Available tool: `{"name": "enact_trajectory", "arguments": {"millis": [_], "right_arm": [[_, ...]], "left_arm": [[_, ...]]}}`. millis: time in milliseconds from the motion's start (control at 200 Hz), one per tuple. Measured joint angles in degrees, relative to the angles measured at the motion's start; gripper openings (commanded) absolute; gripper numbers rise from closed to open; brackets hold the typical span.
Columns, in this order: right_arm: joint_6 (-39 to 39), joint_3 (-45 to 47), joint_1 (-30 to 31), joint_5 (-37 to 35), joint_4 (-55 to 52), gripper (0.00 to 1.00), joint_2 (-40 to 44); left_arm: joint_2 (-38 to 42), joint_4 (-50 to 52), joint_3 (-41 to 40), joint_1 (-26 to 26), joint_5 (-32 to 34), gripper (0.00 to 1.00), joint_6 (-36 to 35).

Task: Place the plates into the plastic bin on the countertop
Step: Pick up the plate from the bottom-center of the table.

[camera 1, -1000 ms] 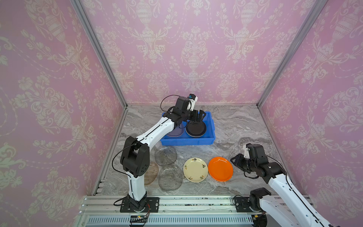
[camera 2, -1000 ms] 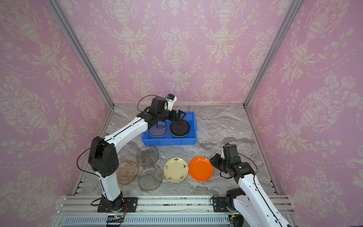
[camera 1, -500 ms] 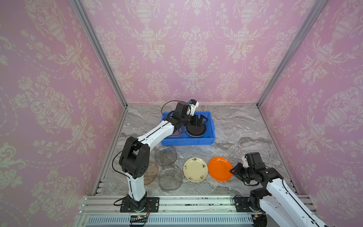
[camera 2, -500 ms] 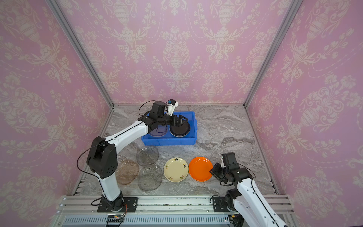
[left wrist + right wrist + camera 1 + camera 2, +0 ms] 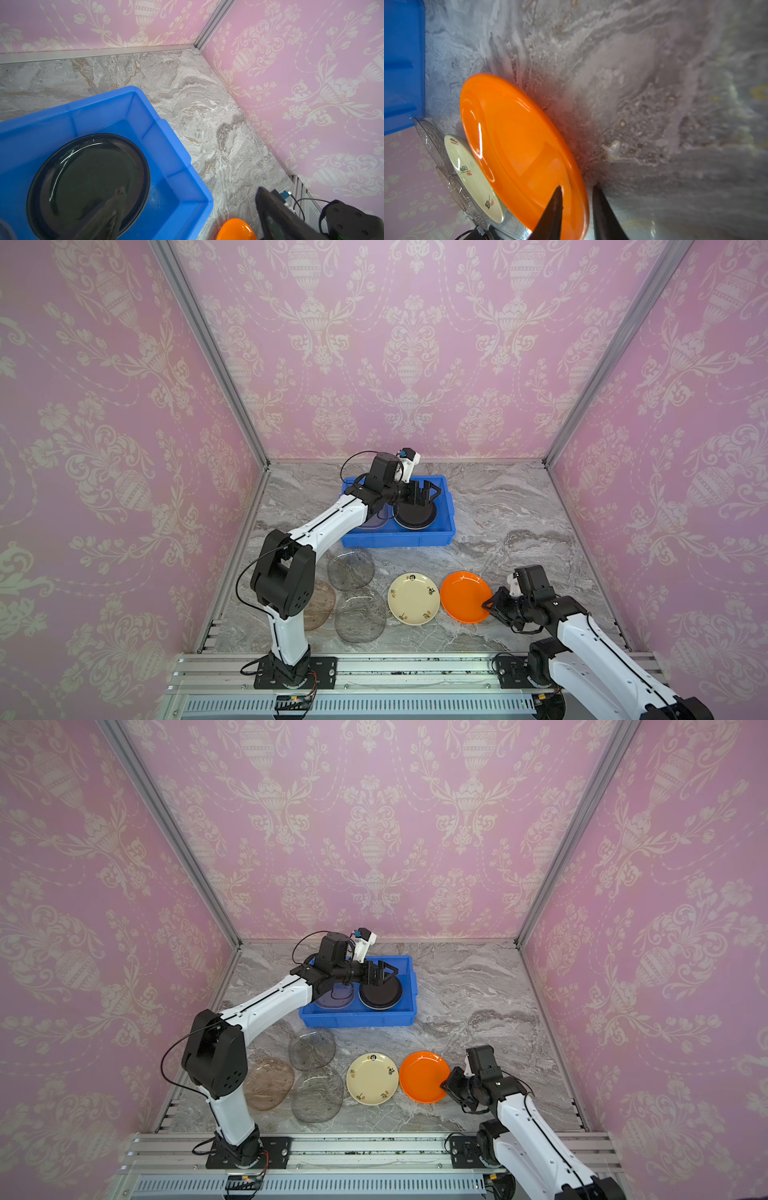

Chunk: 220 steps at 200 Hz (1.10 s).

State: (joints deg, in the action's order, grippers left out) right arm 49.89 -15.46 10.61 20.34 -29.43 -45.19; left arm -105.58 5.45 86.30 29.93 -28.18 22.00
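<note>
Taking the middle of the countertop (image 5: 478,986) as clock centre, with 12 at the back wall: at 8 o'clock lie an amber glass plate (image 5: 268,1083) and two grey glass plates (image 5: 311,1048), all flat. The left gripper (image 5: 388,975) hangs released, jaws wide and empty, over the plastic bin (image 5: 357,1020) at 12 o'clock. The bin has its long axis from 9 to 3 o'clock and holds a clear plate (image 5: 336,999) and a black plate (image 5: 380,994) side by side. At 6 o'clock lies a cream plate (image 5: 372,1078), and just beside it, at 5 o'clock, the orange plate (image 5: 422,1075).

The right gripper (image 5: 446,1083) is at the 4 o'clock rim of this plate. In the right wrist view one of its fingers (image 5: 556,203) is over the plate's face and the second one is outside the rim; whether they already pinch it cannot be told.

The danger is probably the hold itself. The plate is glossy and taken only at the edge, so its weight hangs far from the fingers and it may slip or swing down when lifted. A sideways push could knock it against the cream plate. The left gripper over the bin may also stand in the way, and both halves of the bin are occupied, so the orange plate must land on another plate.

The orange plate lies flat, hollow side up; being round, it has no long axis
</note>
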Motion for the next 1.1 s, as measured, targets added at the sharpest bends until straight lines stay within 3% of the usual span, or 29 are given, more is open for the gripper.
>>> {"name": "enact_trajectory", "arguments": {"millis": [320,370,661,891,1101], "right_arm": [[0.74,0.68,-0.04,-0.28,1.95,0.08,0.48],[0.74,0.63,-0.04,-0.24,2.16,0.00,1.09],[-1.09,-5.16,-0.15,-5.95,-4.63,0.00,2.34],[-6.38,-20.17,-0.15,-15.89,-13.22,0.00,1.11],[-10.97,-30.38,-0.15,-25.09,-14.23,0.00,-0.76]], "left_arm": [[-0.33,-0.04,0.00,0.00,0.00,0.99,0.02],[-0.61,-0.07,0.00,0.00,0.00,0.99,0.00],[-1.03,0.22,0.00,0.00,0.17,0.99,0.00],[-0.98,1.05,0.00,0.00,1.66,0.99,-0.09],[0.74,1.46,-2.23,0.00,3.19,0.99,-0.42]]}}
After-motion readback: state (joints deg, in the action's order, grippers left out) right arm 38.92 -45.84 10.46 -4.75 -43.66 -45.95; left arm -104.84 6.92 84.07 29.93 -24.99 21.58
